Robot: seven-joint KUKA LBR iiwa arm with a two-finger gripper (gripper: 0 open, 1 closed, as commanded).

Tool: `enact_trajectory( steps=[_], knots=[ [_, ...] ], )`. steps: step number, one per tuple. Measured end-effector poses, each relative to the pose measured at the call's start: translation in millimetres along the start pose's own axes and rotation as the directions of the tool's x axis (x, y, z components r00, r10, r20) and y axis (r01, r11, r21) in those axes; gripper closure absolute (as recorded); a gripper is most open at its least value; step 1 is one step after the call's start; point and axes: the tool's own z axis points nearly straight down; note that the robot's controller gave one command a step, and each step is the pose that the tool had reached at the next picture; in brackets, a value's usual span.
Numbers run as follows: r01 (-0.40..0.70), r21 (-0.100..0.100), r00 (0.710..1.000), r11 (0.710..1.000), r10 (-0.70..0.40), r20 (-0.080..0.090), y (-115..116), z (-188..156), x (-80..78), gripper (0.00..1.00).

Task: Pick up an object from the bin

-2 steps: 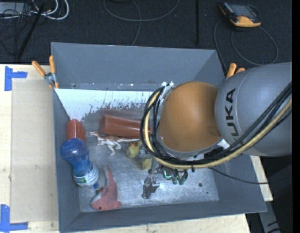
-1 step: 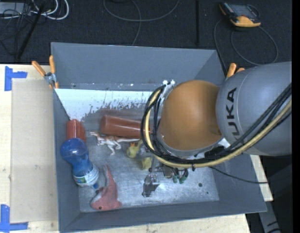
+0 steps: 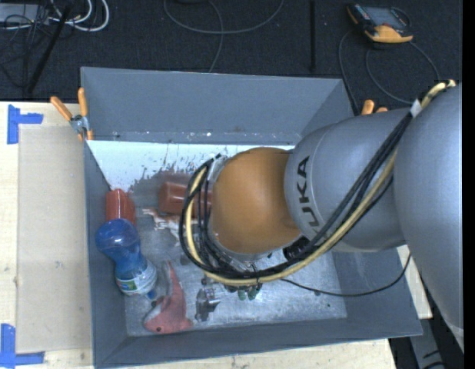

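Here, the grey KUKA arm [image 3: 376, 183] enters from the view's right and covers the right half of the grey metal bin [image 3: 214, 106], whose sloping walls frame a pale, scuffed floor. At the arm's wrist sits a rounded orange cover [image 3: 249, 202], placed over the middle of the bin floor. A bundle of black and yellow cables [image 3: 193, 225] loops around the cover's left and lower sides. Along the left of the floor a blue plastic bottle [image 3: 126, 256] lies on its side, its blue upper part toward the back and its white-and-green label toward the front. Near the back wall, partly hidden by the cables, rests a brown-red block [image 3: 174, 194]. To its left, just behind the bottle's blue end, is a short red-orange cylinder [image 3: 118, 204]. At the front left of the floor, just in front of the bottle's label end, lies a flat salmon-red piece [image 3: 167, 314] of irregular outline. The hand [image 3: 207, 300] shows as a small metallic part below the cover, low over the front middle of the floor. It is just right of the salmon-red piece, the thing nearest to it; whether the two touch cannot be told. Whether the hand is apart or together cannot be told either. A small pale scrap [image 3: 157, 217] lies between the brown-red block and the bottle.
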Motion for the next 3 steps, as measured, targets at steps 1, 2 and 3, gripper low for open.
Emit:
enact_trajectory(
  steps=[1, 2, 3],
  knots=[
    [0.382, -0.001, 0.924, 0.924, -0.382, -0.001, 11.0, 6.2, -37.7, 0.00],
    [0.516, 0.014, 0.857, 0.857, -0.516, -0.005, 68.2, 31.3, -5.2, 0.00],
    [0.727, -0.001, 0.687, 0.687, -0.727, 0.000, 80.5, 59.4, -7.6, 0.00]
  ],
)
